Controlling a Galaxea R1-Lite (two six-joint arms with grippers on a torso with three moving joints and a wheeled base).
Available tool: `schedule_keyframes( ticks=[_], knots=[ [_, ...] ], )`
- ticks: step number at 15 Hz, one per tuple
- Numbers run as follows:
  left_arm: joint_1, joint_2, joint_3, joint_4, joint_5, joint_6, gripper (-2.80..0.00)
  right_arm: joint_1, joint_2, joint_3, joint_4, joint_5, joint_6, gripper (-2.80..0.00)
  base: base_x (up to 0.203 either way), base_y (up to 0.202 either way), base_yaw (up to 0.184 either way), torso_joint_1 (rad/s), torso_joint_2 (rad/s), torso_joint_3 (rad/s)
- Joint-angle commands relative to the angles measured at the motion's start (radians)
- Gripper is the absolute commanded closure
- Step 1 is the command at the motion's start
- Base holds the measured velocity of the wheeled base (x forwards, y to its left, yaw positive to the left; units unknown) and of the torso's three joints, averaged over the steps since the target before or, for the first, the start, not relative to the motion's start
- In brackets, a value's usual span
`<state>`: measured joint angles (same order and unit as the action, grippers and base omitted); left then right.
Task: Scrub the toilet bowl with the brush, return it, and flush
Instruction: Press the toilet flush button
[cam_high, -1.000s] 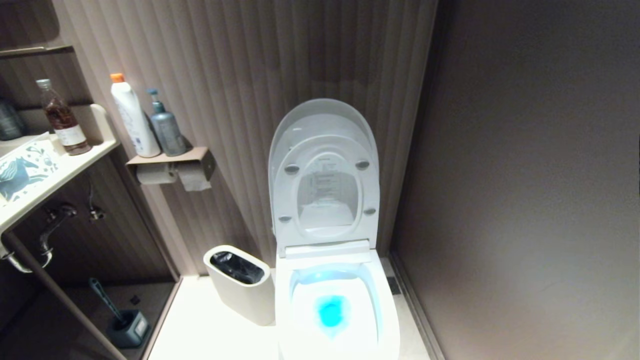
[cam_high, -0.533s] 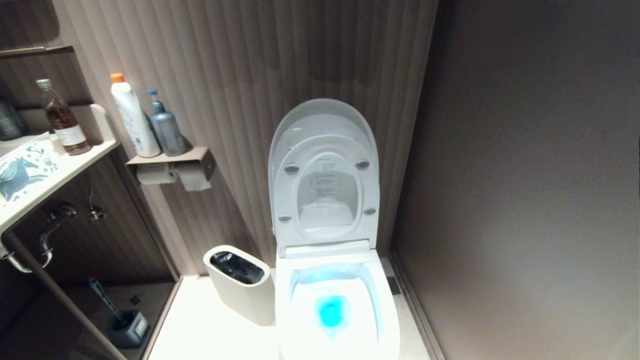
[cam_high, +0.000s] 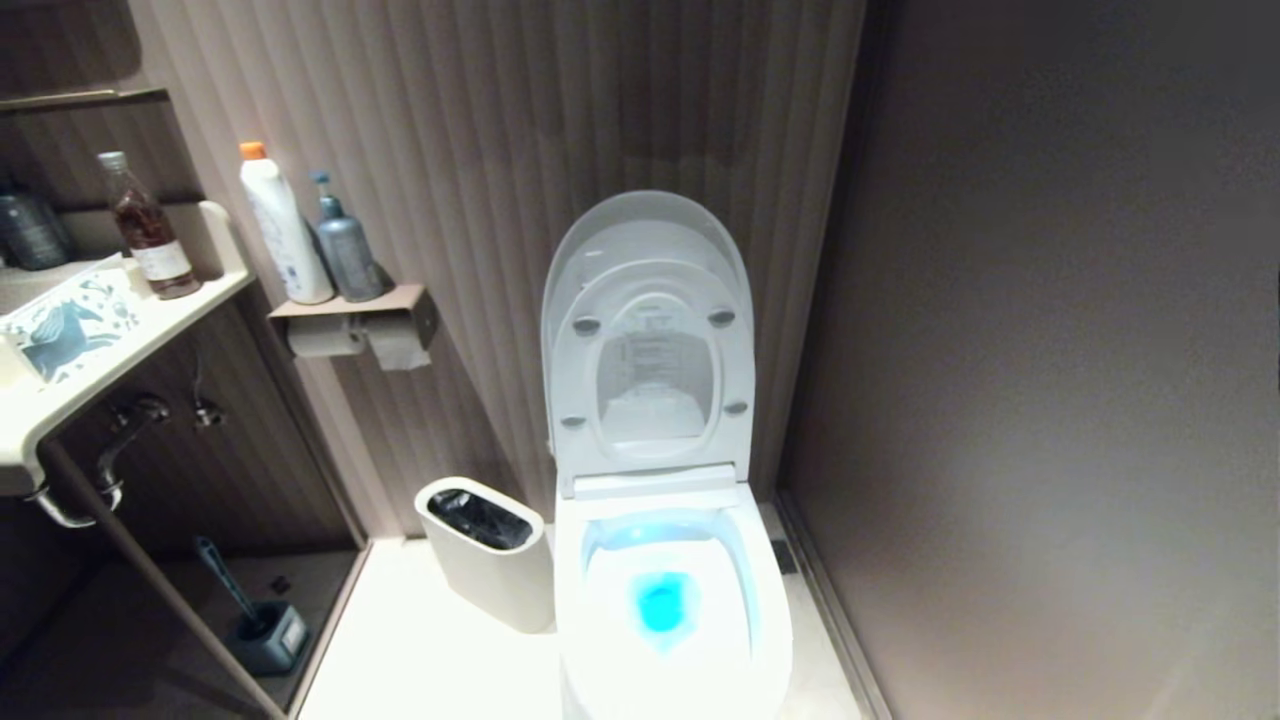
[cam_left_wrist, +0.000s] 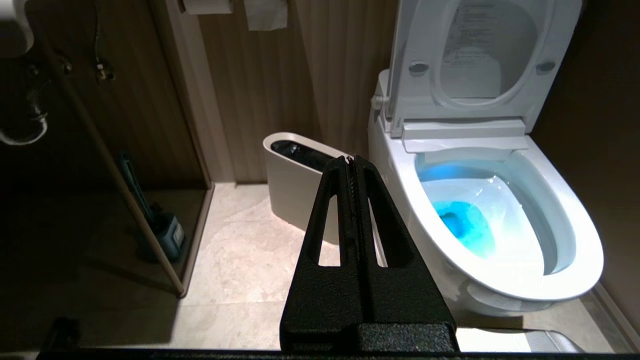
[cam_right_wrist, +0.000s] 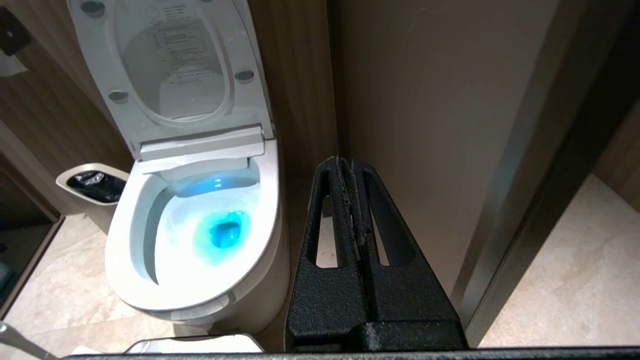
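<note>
- Toilet bowl (cam_high: 670, 600) at lower centre of the head view, lid and seat (cam_high: 650, 340) raised against the ribbed wall, blue water pooled inside.
- Off-white waste bin (cam_high: 490, 555) with black liner just left of the bowl.
- No white-handled brush seen in any view; only a dark blue-handled brush (cam_high: 250, 620) in its grey-blue holder, lower left of the head view, under the counter.
- Bottles (cam_high: 290, 230) and paper rolls (cam_high: 360, 335) on the small shelf, upper left, shown whole only by the head view.
- Neither arm within the head view.
- Left gripper (cam_left_wrist: 352, 160) only in the left wrist view, fingers pressed together, nothing held, hanging before bin and bowl.
- Right gripper (cam_right_wrist: 346, 161) only in the right wrist view, fingers together, empty, right of the bowl beside a plain wall panel (cam_right_wrist: 425, 100).
</note>
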<state>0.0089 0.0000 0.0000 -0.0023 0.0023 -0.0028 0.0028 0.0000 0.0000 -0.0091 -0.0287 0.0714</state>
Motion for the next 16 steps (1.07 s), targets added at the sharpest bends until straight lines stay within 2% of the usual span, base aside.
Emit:
schedule_keyframes(
  ticks=[1, 6, 10, 16],
  knots=[
    [0.000, 0.000, 0.000, -0.001, -0.001, 0.000, 0.00, 0.000, 0.000, 0.000, 0.000, 0.000, 0.001, 0.00, 0.000, 0.000, 0.000, -0.177, -0.06, -0.194],
    [0.000, 0.001, 0.000, -0.001, 0.001, 0.000, 0.00, 0.000, 0.000, 0.000, -0.002, 0.001, -0.001, 0.00, 0.000, 0.000, 0.000, -0.017, 0.00, -0.017],
    [0.000, 0.002, 0.000, -0.001, 0.001, 0.000, 0.00, 0.000, 0.000, 0.000, -0.002, 0.000, -0.001, 0.00, 0.000, 0.000, 0.000, 0.192, 0.04, 0.380],
    [0.000, 0.000, 0.000, -0.001, 0.001, 0.000, 0.00, 0.000, 0.000, 0.000, -0.002, 0.001, -0.001, 0.00, 0.000, 0.000, 0.000, 0.492, 0.01, 0.408]
  ],
)
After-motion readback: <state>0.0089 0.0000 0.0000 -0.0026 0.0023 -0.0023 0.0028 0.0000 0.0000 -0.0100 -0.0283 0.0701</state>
